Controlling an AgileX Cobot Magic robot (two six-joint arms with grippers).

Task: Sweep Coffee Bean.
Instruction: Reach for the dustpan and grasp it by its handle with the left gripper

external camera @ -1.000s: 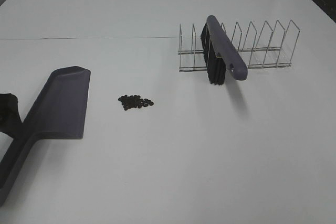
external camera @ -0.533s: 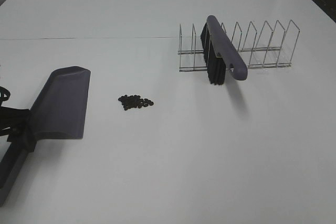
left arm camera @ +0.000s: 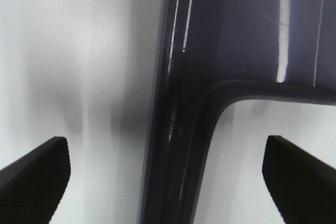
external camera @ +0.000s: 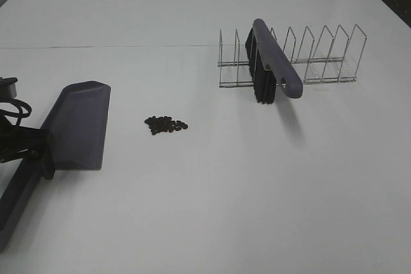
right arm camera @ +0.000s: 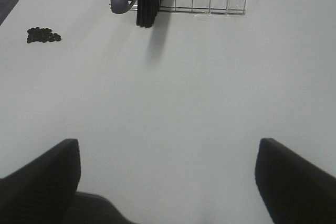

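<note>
Coffee beans [external camera: 166,124] lie heaped near the dustpan [external camera: 80,120]. My left gripper [left arm camera: 165,146] straddles its handle, fingers wide apart. My right gripper [right arm camera: 167,149] is spread wide too.

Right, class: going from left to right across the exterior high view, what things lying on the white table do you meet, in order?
purple-grey dustpan → small pile of coffee beans → purple-grey brush
</note>
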